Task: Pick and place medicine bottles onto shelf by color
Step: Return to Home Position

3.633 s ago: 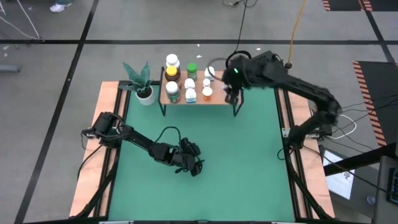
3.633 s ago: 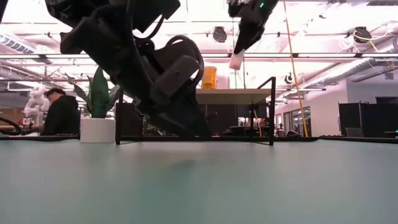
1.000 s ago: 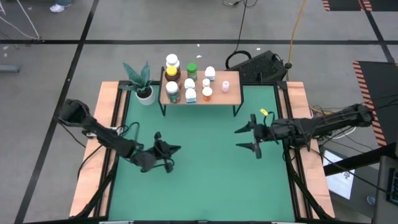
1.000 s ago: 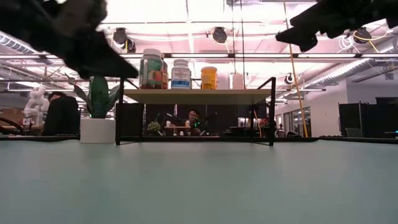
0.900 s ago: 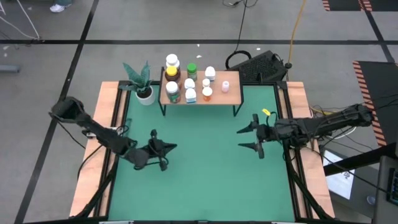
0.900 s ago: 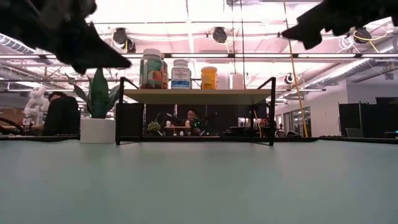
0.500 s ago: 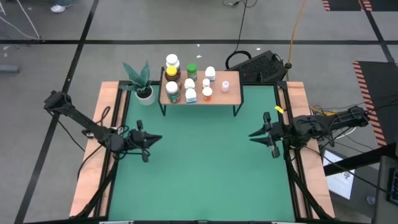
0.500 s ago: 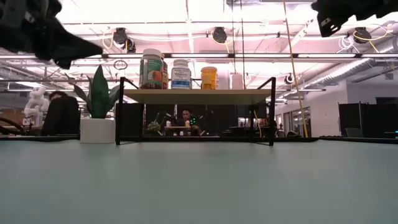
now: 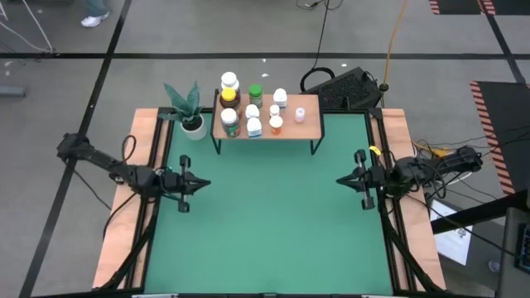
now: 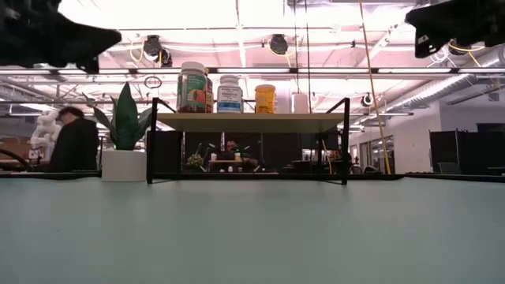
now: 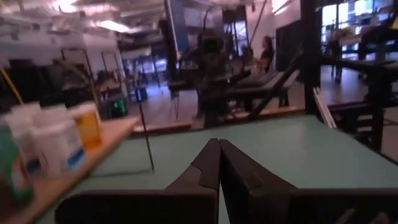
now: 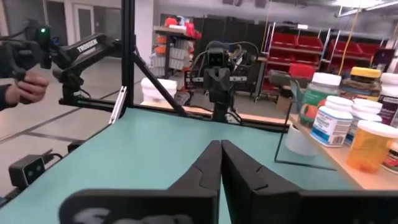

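Table [image 9: 273, 232]: green top with wooden side edges, seen from straight above
Shelf [image 9: 311, 130]: light-wood board on thin black legs, standing at the table's 12 o'clock edge
Bottles [image 9: 253, 126]: all upright on the shelf, packed in short rows from the board's 9 o'clock end to past its middle
Orange bottle [image 9: 275, 124]: in the front row, at the 3 o'clock side of the packed group
Pink bottle [image 9: 300, 115]: stands alone at 3 o'clock of the group, apart from its neighbours
Front row, low view: green-labelled jar [image 10: 192, 88], white-and-blue bottle [image 10: 230, 95], orange bottle, then a pale one, read from 9 to 3 o'clock
Plant [image 9: 189, 108]: green leaves in a white pot, just beside the shelf at its 9 o'clock
Left gripper [image 9: 201, 183]: at the table's 9 o'clock edge, raised above the top, pointing towards 3 o'clock; jaws pressed together tip to tip
Right gripper [image 9: 341, 180]: at the table's 3 o'clock edge, raised likewise, pointing towards 9 o'clock; jaws pressed together
Room: a person [image 10: 75, 142] in dark clothing shows beyond the plant
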Robot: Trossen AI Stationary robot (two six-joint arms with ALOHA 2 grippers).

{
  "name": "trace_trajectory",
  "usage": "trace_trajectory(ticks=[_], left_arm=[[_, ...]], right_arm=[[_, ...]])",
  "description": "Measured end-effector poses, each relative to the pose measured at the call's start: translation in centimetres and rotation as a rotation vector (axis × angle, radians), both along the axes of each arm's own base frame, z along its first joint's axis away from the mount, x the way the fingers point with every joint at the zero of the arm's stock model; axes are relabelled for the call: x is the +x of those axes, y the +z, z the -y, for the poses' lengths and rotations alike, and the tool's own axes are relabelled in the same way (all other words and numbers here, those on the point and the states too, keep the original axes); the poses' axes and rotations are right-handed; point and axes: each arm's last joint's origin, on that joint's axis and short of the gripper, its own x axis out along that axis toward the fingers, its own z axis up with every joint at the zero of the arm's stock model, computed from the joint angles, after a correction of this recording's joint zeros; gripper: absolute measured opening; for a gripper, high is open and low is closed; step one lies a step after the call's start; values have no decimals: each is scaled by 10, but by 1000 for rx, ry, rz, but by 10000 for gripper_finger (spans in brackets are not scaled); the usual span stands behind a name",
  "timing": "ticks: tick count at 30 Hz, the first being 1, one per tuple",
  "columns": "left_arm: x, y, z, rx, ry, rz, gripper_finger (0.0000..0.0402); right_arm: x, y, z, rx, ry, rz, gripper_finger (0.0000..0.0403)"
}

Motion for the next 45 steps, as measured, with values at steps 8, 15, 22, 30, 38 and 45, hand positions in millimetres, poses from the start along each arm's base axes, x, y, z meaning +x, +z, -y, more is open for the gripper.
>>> trace_trajectory(ticks=[8, 15, 22, 30, 38, 45], left_arm=[[6, -2, -23, -16, 155, -21, 2], [6, -4, -33, -34, 227, -31, 2], [6, -12, -36, -77, 187, -108, 3], [7, -12, -38, -77, 150, -111, 3], [5, -11, -43, -73, 193, -102, 8], [-3, -17, -43, -117, 192, -157, 14]], right_arm=[[-20, -1, 5, -50, 21, 58, 1], [-23, -5, 4, -52, 100, 2, 0], [-15, -20, -2, -4, 233, 74, 0], [-10, -30, 0, 55, 197, 193, 0], [-7, -40, 6, 107, 132, 79, 0], [-6, -48, 5, 108, 130, 1, 0]])
